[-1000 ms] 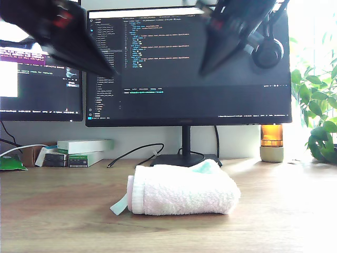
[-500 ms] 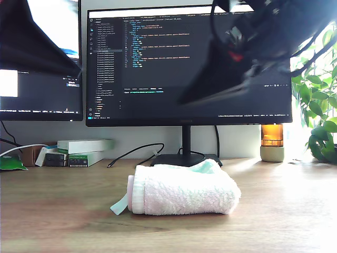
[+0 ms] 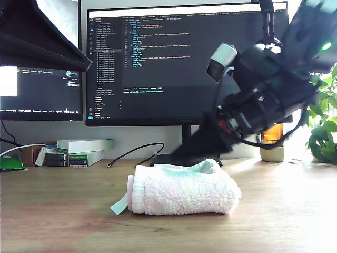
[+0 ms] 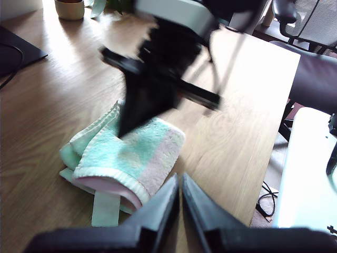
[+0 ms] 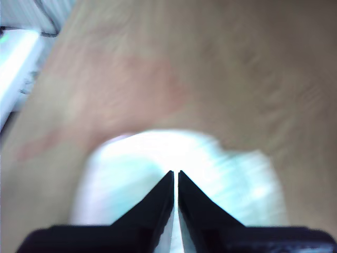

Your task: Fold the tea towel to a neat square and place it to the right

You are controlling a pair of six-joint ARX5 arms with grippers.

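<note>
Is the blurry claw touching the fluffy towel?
Cannot tell: the first wrist view shows my second gripper over the tea towel, but blur hides any gap.

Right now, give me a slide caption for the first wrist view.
My second claw descends, shut, onto the folded tea towel on the wooden desk.

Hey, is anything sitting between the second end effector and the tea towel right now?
Nothing visible does. My second end effector points straight at the tea towel, with only air between. In the exterior view its tip sits just above the towel's back edge; contact can't be judged.
</note>
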